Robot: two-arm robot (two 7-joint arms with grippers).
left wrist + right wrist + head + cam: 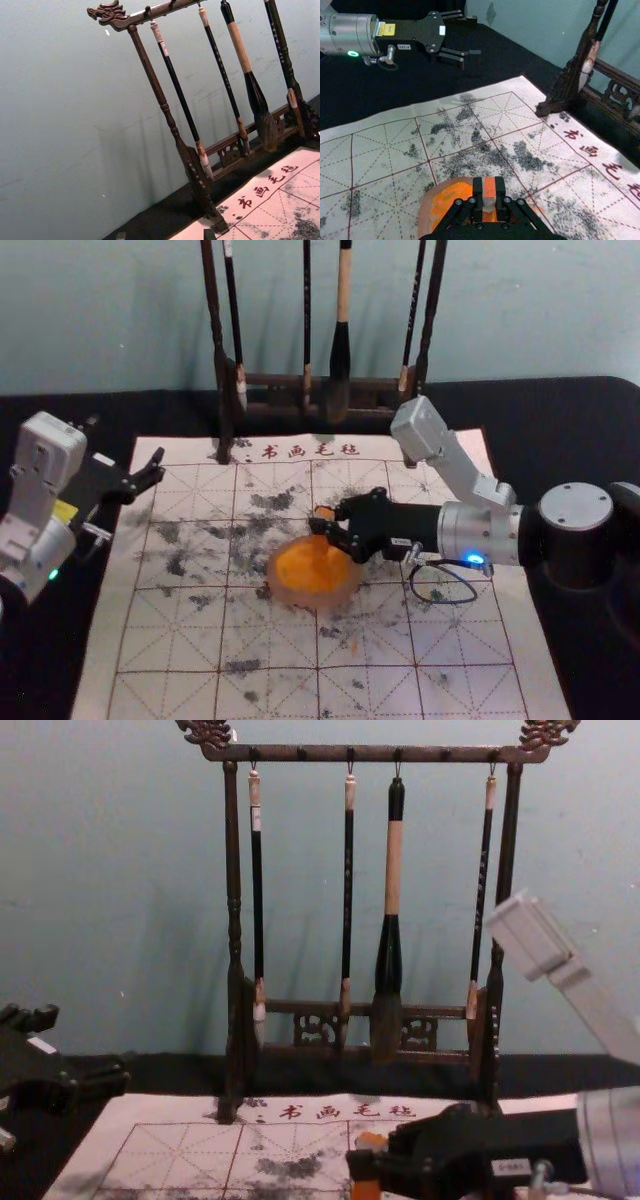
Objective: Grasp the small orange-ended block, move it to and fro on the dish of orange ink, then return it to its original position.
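Left gripper (474,36) idle, off past the mat's left edge, fingers spread, nothing between them; its arm comes in from the left side and looks parked; mat (180,680) lies flat, and on it sits the dish (274,585) of orange ink, low and round; block (489,187) is over the dish's far side, roughly upright, orange showing above and below the fingers in the chest view; can't tell if its lower end touches ink.

Block likely light and stiff, not fragile, probably slick where inked; best hold is across its middle sides, clear of the wet end, with modest squeeze; dish looks light too, so heavy pressing may slide it.

Right gripper (330,520) is closed down on the block, one finger each side, gap only as wide as the block; right arm (485,532) reaches in from the right, forearm near level, gripper pointing across toward the left.
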